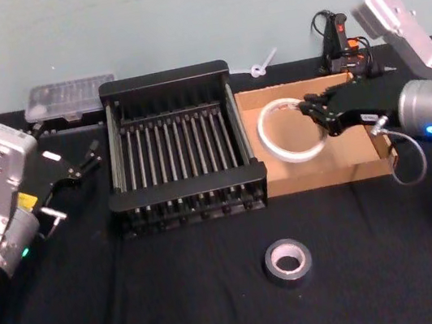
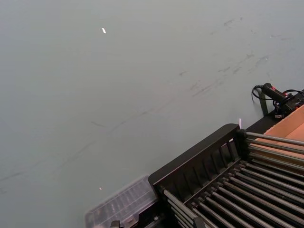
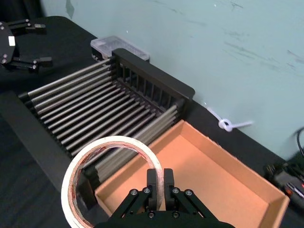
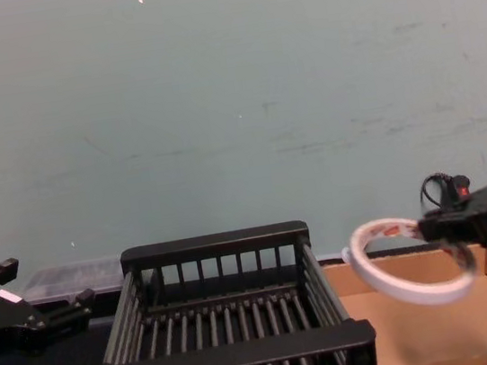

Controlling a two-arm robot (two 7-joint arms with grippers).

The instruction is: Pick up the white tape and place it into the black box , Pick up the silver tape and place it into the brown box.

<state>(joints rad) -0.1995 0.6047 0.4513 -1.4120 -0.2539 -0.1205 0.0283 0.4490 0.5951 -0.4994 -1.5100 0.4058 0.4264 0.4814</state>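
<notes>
My right gripper [image 1: 309,109] is shut on the rim of the white tape [image 1: 263,134], a thin wide ring. It holds the ring tilted in the air above the left part of the brown box [image 1: 346,154]. In the right wrist view the fingertips [image 3: 160,178] pinch the ring [image 3: 102,143] over the cardboard floor [image 3: 209,185]. From the chest, the ring [image 4: 394,288] hangs clear of the tray. The black box [image 1: 162,78] stands just left of it. The silver tape [image 1: 288,261] lies flat on the cloth in front. My left gripper [image 1: 77,167] rests open at the left.
A clear plastic case [image 1: 70,95] lies behind the black box at the back left. A black and red device with cables [image 1: 336,36] and a white zip tie [image 1: 262,64] sit along the wall behind the brown box.
</notes>
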